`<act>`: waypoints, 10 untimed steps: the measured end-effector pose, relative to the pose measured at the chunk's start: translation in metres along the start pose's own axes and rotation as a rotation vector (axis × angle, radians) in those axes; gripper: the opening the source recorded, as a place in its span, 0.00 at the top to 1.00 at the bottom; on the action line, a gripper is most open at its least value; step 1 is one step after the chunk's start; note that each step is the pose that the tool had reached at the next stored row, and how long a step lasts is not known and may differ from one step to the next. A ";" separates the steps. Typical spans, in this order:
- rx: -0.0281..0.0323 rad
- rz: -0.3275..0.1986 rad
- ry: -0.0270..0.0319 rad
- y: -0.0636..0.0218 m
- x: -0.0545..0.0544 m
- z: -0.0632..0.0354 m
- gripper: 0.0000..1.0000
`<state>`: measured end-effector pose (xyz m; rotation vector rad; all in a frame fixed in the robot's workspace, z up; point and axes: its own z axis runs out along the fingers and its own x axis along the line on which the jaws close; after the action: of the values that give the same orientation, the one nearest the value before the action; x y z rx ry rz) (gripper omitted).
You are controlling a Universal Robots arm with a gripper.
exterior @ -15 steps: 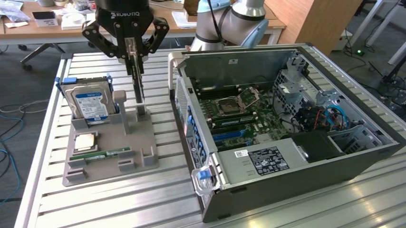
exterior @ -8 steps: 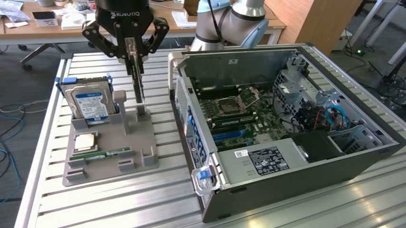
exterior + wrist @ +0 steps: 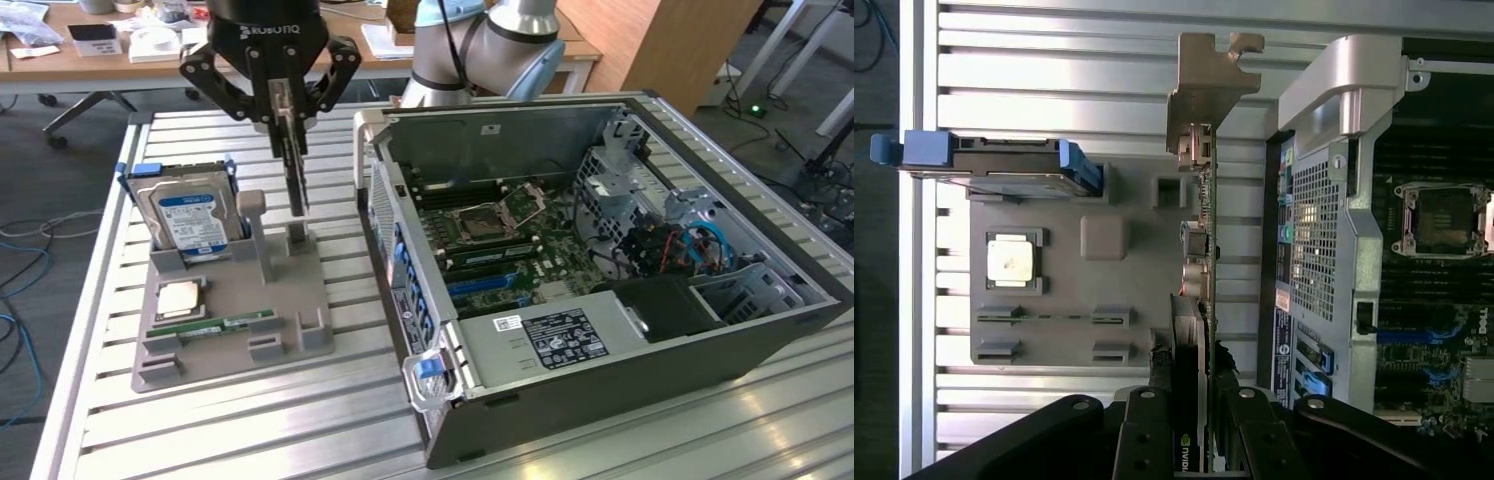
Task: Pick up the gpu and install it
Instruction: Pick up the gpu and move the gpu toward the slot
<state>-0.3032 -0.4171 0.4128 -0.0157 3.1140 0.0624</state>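
Gripper (image 3: 283,108) fingers clamped on gpu (image 3: 295,170) top edge, card vertical above grey holder (image 3: 227,300) slot, probably for straight insertion

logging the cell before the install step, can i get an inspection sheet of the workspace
surface: slatted metal table carrying a grey fixture tray
job's things: gpu held upright, edge-on, over the tray; open computer case beside the tray
clutter: hard drive, processor chip and memory stick sitting in the tray
grippers: tool shut on the gpu's upper end
cables: blue cables inside the case; loose cables on the floor
surroundings: wooden desk with papers behind the table
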 end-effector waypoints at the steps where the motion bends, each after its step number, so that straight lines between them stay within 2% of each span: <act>1: -0.0001 0.000 0.0000 0.0000 -0.001 0.0001 0.74; 10: 0.0000 0.000 0.0001 -0.0001 -0.014 0.0004 0.74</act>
<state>-0.2895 -0.4171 0.4128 -0.0157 3.1141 0.0625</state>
